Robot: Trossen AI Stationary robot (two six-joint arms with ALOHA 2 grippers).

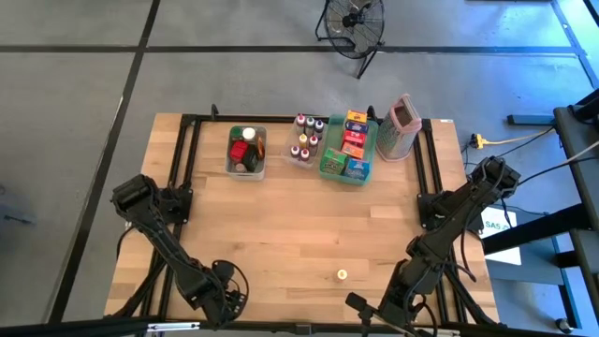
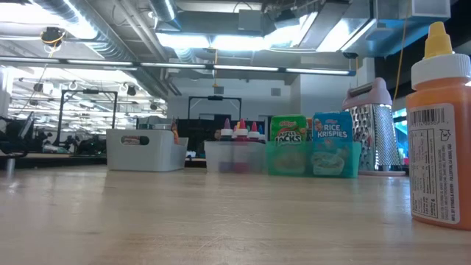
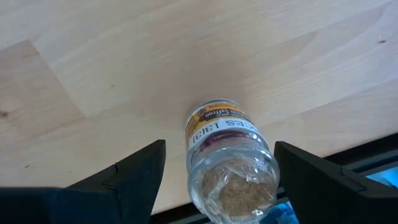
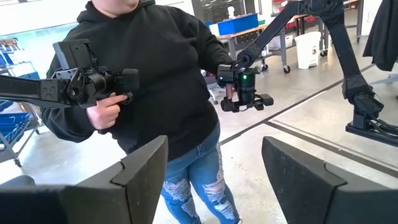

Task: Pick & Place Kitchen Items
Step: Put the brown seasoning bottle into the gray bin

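A small clear spice jar [image 3: 229, 163] with a yellow-edged label stands on the wooden table by its near edge. My left gripper [image 3: 221, 147] points down over it, open, with one finger on each side of the jar. In the high view the left gripper [image 1: 225, 298] hides the jar. An orange bottle [image 1: 342, 274] with a yellow cap stands alone on the near part of the table, and it looms large in the low view [image 2: 441, 132]. My right gripper [image 4: 214, 142] is open at the near right [image 1: 360, 305]. It points level, out past the table, with nothing between its fingers.
Along the far edge stand a light grey bin of jars [image 1: 246, 150], a clear bin of small bottles [image 1: 306, 140], a green tray of food boxes [image 1: 348, 148] and a box grater [image 1: 401, 126]. A person in a black hoodie [image 4: 155, 68] stands beyond the table's near side.
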